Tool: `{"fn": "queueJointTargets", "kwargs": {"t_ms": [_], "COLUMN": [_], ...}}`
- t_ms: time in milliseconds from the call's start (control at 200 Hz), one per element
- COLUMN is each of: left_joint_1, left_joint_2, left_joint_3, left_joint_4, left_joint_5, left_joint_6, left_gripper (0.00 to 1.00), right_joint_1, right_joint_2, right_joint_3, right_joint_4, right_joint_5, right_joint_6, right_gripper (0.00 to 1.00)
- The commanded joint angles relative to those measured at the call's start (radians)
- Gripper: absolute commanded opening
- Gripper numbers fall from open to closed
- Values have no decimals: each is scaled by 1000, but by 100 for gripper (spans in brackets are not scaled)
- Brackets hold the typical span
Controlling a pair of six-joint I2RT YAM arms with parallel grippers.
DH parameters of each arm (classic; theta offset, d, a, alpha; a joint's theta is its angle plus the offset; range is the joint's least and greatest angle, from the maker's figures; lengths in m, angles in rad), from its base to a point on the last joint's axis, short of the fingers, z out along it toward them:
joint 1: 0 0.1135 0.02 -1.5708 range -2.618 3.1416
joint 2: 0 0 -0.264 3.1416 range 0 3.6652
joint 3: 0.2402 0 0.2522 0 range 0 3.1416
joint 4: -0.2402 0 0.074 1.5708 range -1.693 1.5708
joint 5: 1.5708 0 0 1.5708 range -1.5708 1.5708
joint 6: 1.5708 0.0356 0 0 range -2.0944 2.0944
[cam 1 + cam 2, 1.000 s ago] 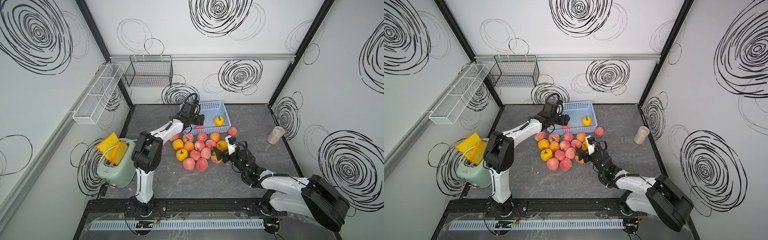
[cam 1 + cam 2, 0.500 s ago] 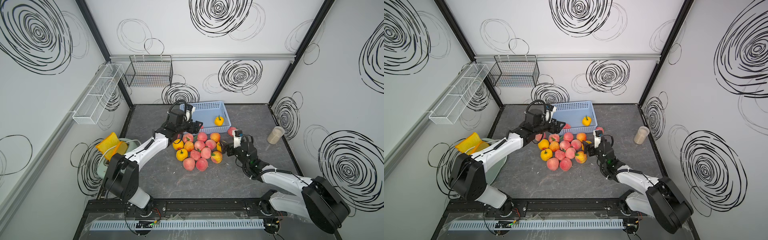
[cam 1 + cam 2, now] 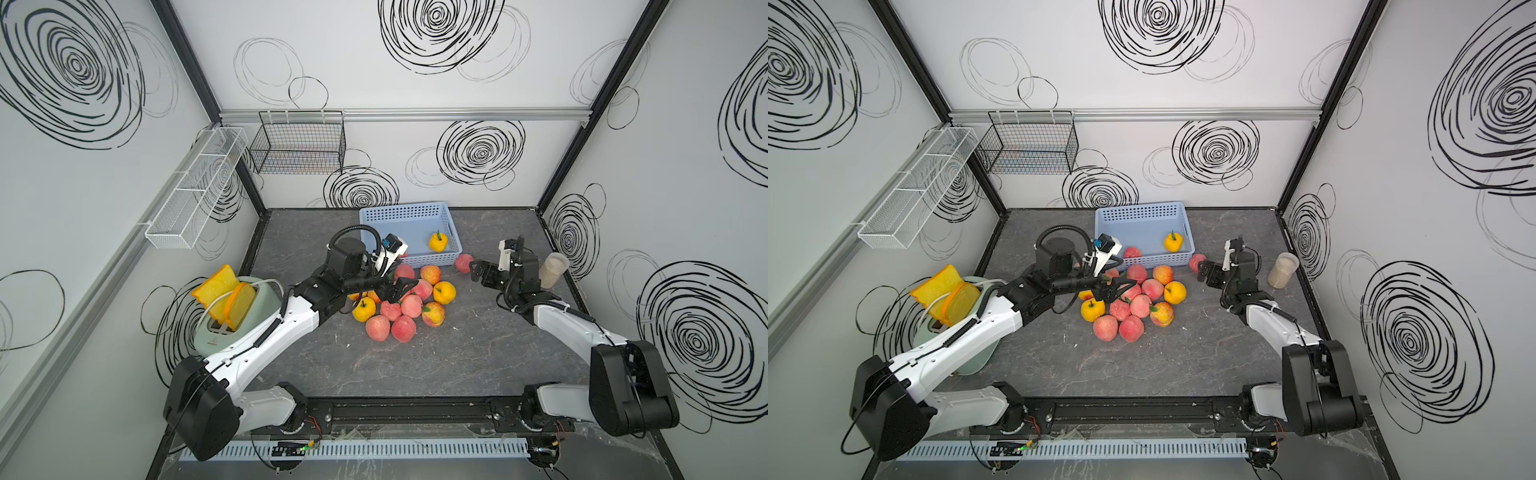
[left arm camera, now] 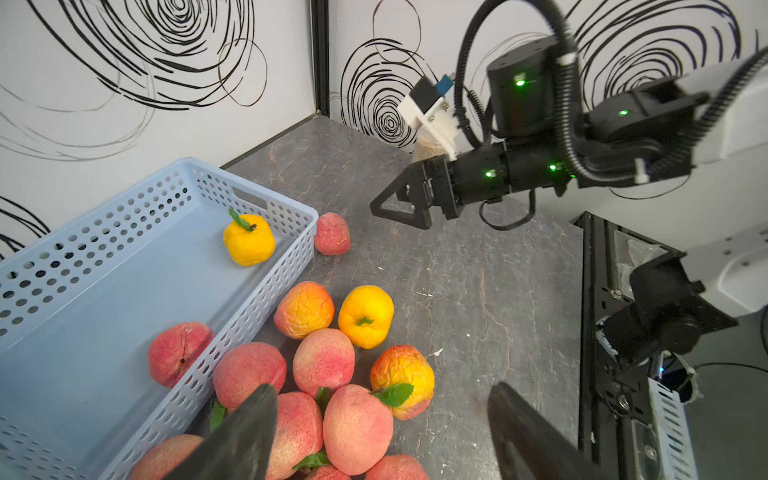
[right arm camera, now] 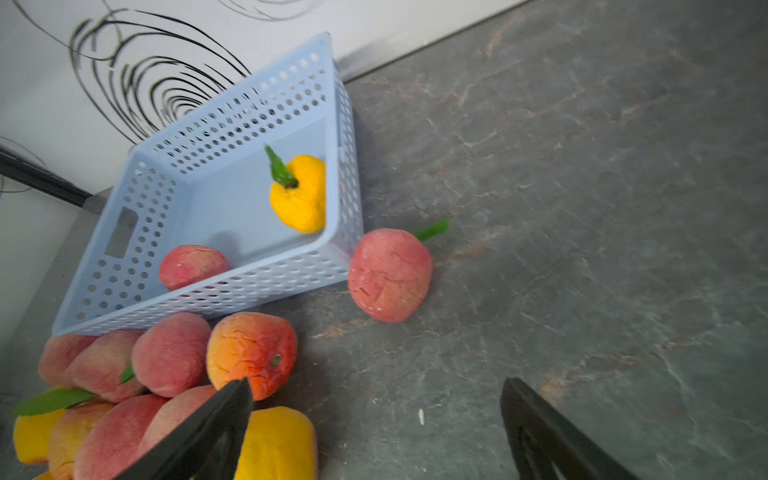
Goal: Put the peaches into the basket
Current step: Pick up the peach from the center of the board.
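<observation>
Four camera views of one scene.
High above the near edge, looking down and far in both top views; close and low from each wrist, sharing the basket (image 4: 104,291) and peaches (image 5: 253,353).

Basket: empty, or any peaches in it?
Not empty. The basket holds a yellow peach and a pink peach; the other peaches lie outside it.
</observation>
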Motion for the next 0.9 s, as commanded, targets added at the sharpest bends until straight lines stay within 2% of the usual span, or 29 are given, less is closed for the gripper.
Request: {"fn": "queueJointTargets", "kwargs": {"t_ms": [0, 55, 225, 415, 895], "left_joint_1": [-2, -4, -17, -22, -22], "left_joint_2": [-19, -26, -47, -49, -33], "left_joint_3": [-17, -17, -34, -31, -23], "left_joint_4": [33, 42, 68, 66, 63], "left_joint_5": [23, 19, 11, -11, -34], "left_joint_6": [42, 35, 23, 24, 11], "left_gripper": [84, 84, 86, 87, 89], "right_joint_1": [-56, -68, -81, -88, -74], "right_joint_2": [59, 96, 242, 355, 441], "right_joint_3": [49, 67, 163, 219, 274], "right_joint_4": [-16, 6, -27, 7, 47], "right_joint_5": [-139, -161, -127, -214, -243], "right_joint_6": [61, 66, 36, 77, 93], "right_gripper": [97, 97, 97, 96, 96]}}
